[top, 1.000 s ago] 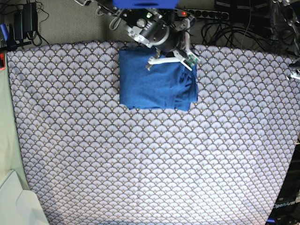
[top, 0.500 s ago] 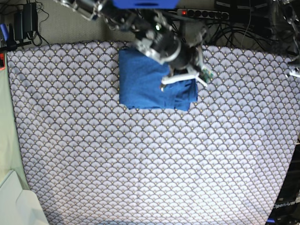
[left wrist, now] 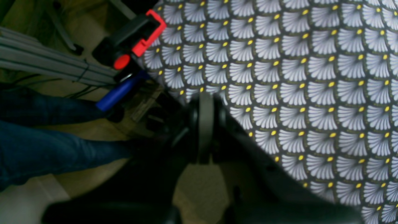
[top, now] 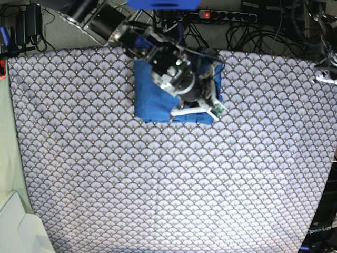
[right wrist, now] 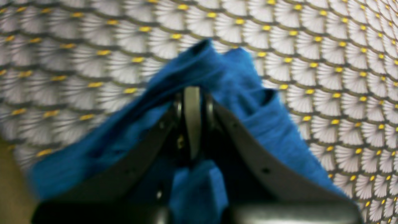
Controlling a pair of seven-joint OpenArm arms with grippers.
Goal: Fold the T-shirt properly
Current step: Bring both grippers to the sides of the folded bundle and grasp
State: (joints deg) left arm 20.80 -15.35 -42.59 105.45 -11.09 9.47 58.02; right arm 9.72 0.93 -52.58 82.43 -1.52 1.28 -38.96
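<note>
- The plain medium-blue knit T-shirt (top: 158, 89) lies folded at the far edge of the scallop-patterned purple-grey worktop (top: 168, 179).
- The right end effector (right wrist: 192, 93) is closed and empty, moving above the shirt.
- The left end effector (left wrist: 202, 105) is closed, empty, parked clear at the worktop's edge.

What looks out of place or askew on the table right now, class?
The T-shirt is folded into a compact block, but one corner is bunched up, so that edge is no longer flat.
</note>
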